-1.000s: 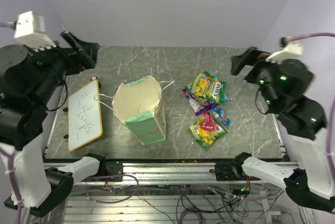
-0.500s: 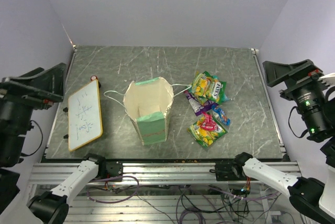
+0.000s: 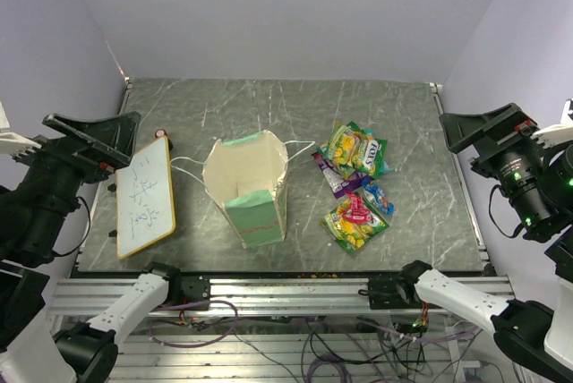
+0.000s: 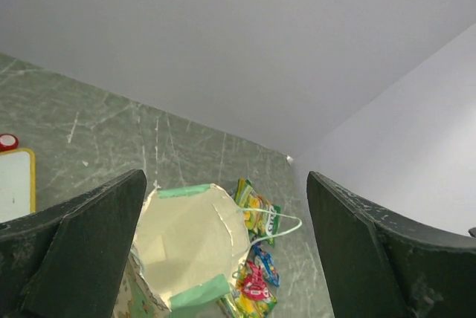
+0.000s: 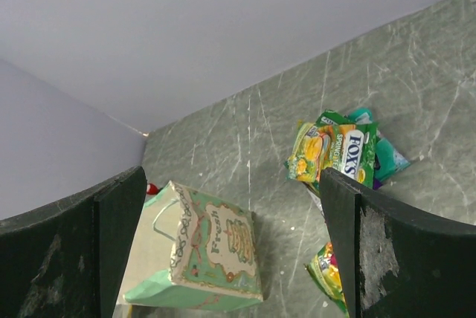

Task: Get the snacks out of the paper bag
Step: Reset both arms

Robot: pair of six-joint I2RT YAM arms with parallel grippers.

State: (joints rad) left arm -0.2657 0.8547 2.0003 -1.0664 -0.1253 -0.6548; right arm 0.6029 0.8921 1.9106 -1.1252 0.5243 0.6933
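The left gripper (image 4: 227, 178) is seen spread wide, its two dark fingers (image 4: 82, 251) set far apart with nothing held between them. It is raised over the left edge of the table (image 3: 269, 101), above the far part of the wood-framed whiteboard (image 3: 145, 195). The right gripper (image 5: 230, 177) is likewise opened wide and nothing is gripped in it; it is held up beyond the right edge of the table, well apart from every packet.

Between the two arms the paper bag (image 3: 246, 191) is stood upright on the table, its mouth gaping upward. Only the cream lining is seen inside (viewed from the top camera and the left wrist). A thin white string handle (image 3: 300, 144) is draped out to its right side, and another to its left.

The snacks (image 3: 355, 184) are laid in a loose pile on the table just to the right of the bag, touching one another. A green-white packet (image 3: 354, 150) is placed farthest back, with a teal one (image 5: 387, 156) tucked under it. A purple packet (image 3: 333, 177) and a blue one (image 3: 378, 197) are found in the middle, and a yellow-green packet with pink (image 3: 354, 220) lies nearest the arms
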